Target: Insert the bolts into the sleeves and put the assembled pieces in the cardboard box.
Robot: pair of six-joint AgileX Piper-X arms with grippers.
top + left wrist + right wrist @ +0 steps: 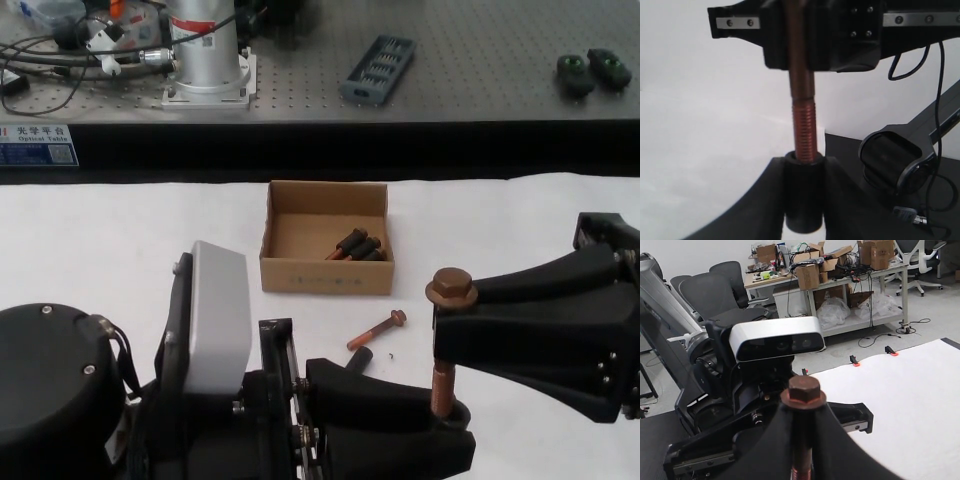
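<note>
**Item 1. Left tool (452, 422).** Raised over the near side of the bench and closed on the sleeve (802, 200). You hold the sleeve upright with its bore facing up, so it acts as a fixed socket for the bolt above it.

**Item 2. Box (325, 275).** Sits open-topped on the white sheet (100, 250), beyond both arms. Assembled pieces (358, 245) lie in its right-hand part. It is near enough that a finished piece should need only a short carry.

**Item 3. Loose bolt (378, 331).** Lies flat on the sheet between the box and the tools. A dark piece (360, 358) lies just beside it, partly hidden by your left arm. It is probably a spare sleeve, though you cannot tell for sure. By the look of it, both are waiting for a later round.

**Item 4. Held bolt (804, 125).** Stands vertical with the hex head up, above the sleeve. The left wrist view shows its threaded end at the sleeve's mouth and just entering it. Bolt and sleeve look lined up on one axis. Insertion appears begun but not seated, as most of the thread shows above the rim.

**Item 5. Right tool (802, 435).** Comes in from the right and is closed on the bolt's smooth shank just below the head. Gripping it high leaves the thread free to go down. Any tilt at this point risks binding at the rim.
</note>
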